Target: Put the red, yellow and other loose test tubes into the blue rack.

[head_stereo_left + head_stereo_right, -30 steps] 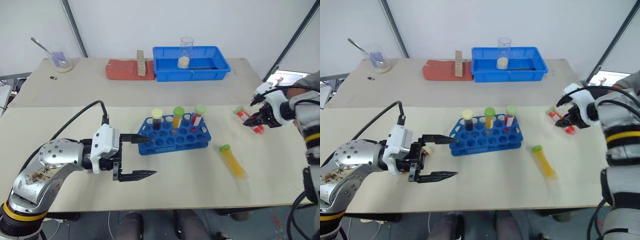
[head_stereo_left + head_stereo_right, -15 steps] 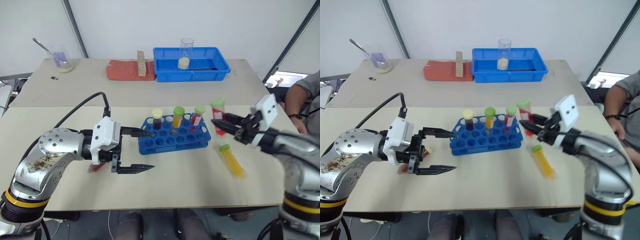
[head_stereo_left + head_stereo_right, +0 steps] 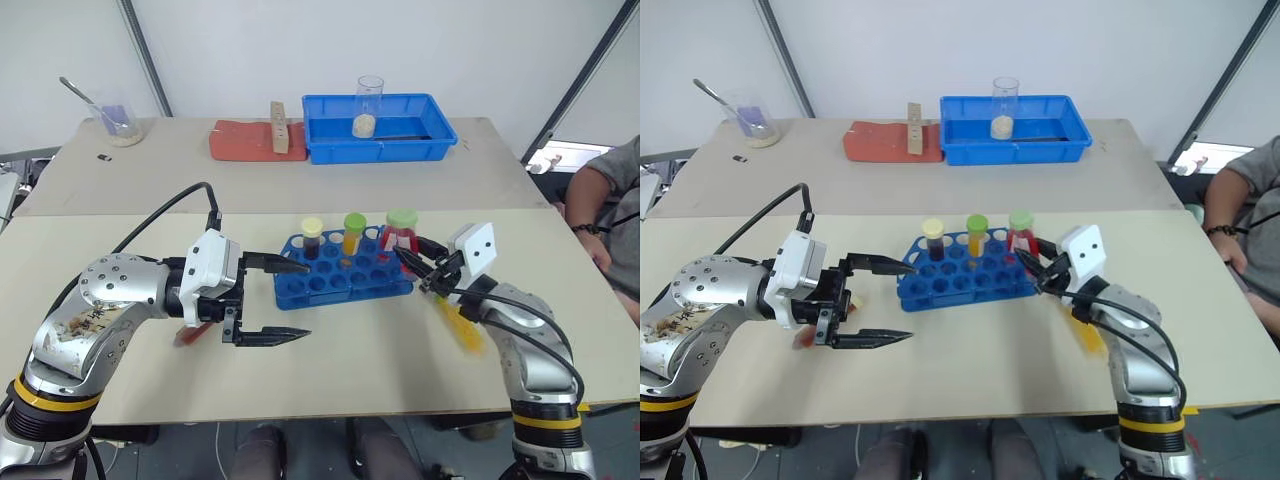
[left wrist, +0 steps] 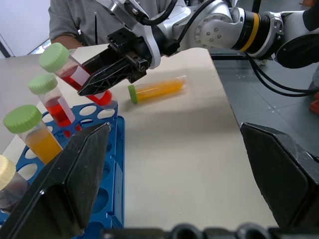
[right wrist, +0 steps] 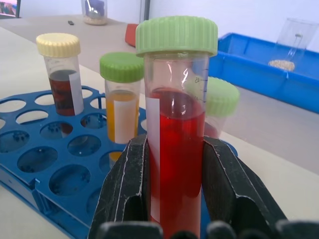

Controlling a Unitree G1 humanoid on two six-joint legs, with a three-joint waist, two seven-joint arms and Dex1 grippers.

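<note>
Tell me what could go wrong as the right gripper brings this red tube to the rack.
The right gripper holds the red tube tilted beside the blue rack; it could knock the red-filled tube already standing there. The rack looks light, so a missed hole might push it. The yellow tube lies under that arm and could roll.

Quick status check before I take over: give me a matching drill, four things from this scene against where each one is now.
Things:
1. red tube
2. yellow tube
3. dark tube with cream cap
4. glass beaker

Places:
A. standing in the blue rack
B. lying loose on the table
C. gripped in the right tool
D. in the blue tray

Pairs: 1-C, 2-B, 3-A, 4-D
</note>
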